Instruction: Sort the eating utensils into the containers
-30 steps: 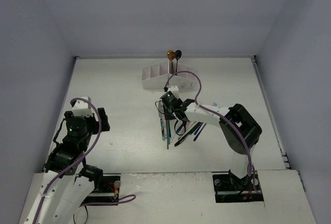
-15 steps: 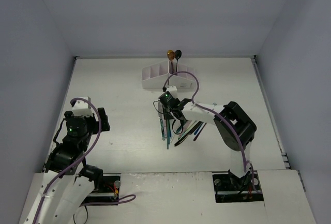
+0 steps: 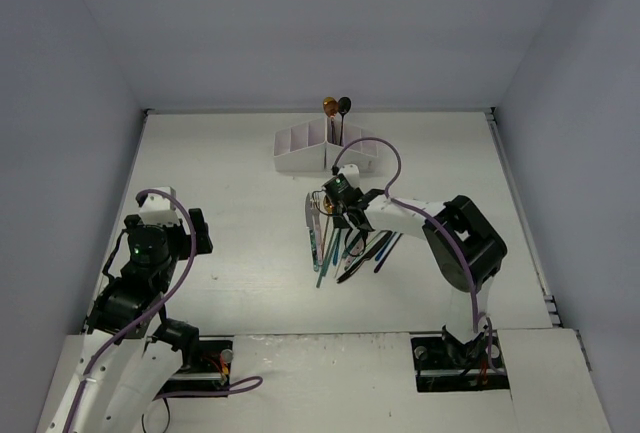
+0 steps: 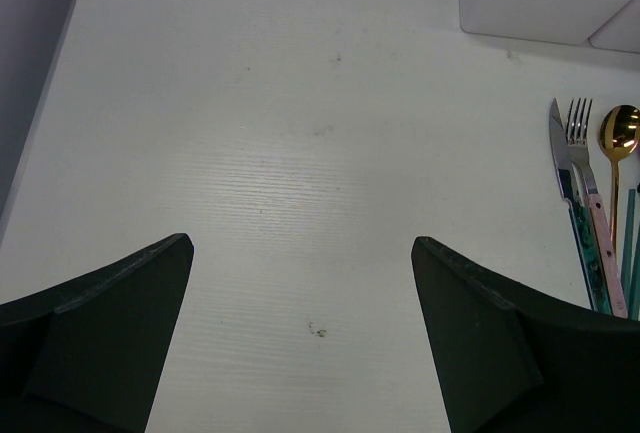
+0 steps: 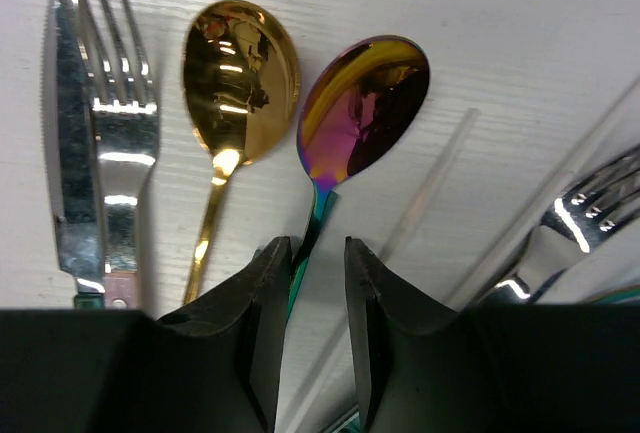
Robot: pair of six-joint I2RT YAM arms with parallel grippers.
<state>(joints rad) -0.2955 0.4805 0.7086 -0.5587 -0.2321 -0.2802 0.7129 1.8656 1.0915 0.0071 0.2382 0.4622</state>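
Right wrist: glossy oval iridescent spoon [image 5: 365,103] beside mirror-gold spoon [image 5: 240,78].

No legible text, label, brand, number or sign in any view. Checked: utensils [image 5: 240,63] across the right wrist view, white organiser box [image 3: 298,163] at upper centre of the top view, bench [image 4: 250,153]. A few small dark specks on the table top.
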